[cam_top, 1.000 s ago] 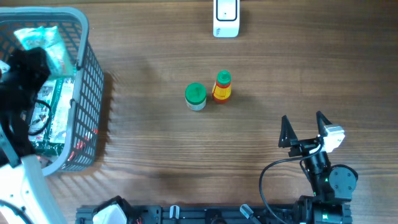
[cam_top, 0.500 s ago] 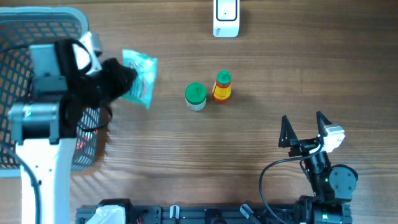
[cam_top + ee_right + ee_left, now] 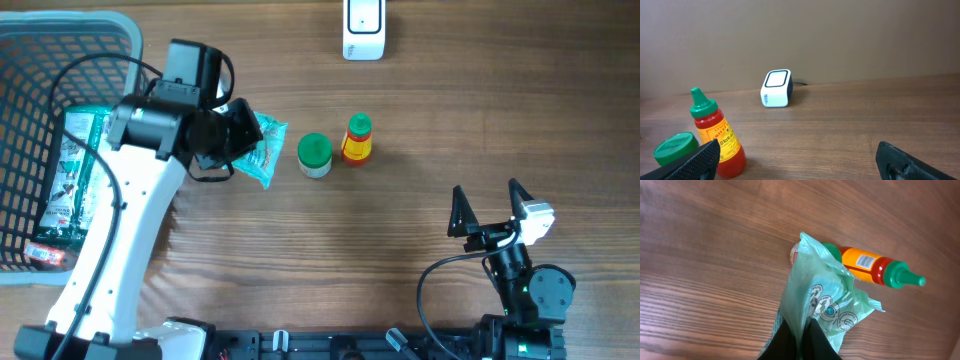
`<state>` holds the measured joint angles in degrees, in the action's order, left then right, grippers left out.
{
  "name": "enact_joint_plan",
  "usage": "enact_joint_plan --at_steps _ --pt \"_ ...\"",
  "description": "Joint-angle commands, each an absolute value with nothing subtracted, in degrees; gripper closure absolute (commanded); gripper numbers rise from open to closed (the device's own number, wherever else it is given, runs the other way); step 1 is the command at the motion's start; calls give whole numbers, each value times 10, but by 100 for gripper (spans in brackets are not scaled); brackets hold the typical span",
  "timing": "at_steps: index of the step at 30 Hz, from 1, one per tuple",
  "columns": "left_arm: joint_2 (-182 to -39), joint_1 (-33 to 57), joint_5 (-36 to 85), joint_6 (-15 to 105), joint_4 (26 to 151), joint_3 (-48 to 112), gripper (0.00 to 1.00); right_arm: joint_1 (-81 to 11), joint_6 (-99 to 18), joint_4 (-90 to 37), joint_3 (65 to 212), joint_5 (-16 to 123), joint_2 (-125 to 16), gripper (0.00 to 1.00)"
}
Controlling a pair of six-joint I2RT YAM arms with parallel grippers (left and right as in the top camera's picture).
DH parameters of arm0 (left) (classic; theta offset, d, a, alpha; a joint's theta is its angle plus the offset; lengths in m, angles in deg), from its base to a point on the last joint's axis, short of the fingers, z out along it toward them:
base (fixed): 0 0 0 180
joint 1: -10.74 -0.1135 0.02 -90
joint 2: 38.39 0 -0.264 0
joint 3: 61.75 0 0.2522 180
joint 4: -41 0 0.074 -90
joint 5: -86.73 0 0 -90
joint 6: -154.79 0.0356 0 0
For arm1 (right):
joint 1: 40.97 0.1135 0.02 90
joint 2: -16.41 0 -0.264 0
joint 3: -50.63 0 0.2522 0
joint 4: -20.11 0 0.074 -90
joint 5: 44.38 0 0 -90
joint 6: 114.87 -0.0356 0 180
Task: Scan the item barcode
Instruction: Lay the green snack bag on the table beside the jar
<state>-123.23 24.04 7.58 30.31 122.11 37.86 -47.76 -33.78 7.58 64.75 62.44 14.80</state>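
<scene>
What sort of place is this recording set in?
Probably a mock shop checkout on a wooden table: a white barcode scanner, a wire basket holding packaged goods, plus a sauce bottle and a green packet.

Brown wood-grain table (image 3: 300, 260), plain tan wall (image 3: 840, 30) behind, soft even light

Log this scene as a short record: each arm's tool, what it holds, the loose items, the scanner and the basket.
left tool: shut on green pouch
right tool: open, empty
loose items: green-lidded jar and sauce bottle, upright, side by side, just right of the pouch
scanner: white, at the far edge, nothing in front of it
basket: at the left, holds a green packet
</scene>
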Motion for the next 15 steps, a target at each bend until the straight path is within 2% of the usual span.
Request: enact_joint_plan --at_steps 1,7,15 --pt "-1248 244 61 249 1221 382 96 -479 -339 77 647 619 150 0" --pt "-1272 245 -1 146 1212 381 96 -479 -339 77 647 619 150 0" --pt "-1344 268 -19 144 1195 381 96 -479 -339 77 647 619 150 0"
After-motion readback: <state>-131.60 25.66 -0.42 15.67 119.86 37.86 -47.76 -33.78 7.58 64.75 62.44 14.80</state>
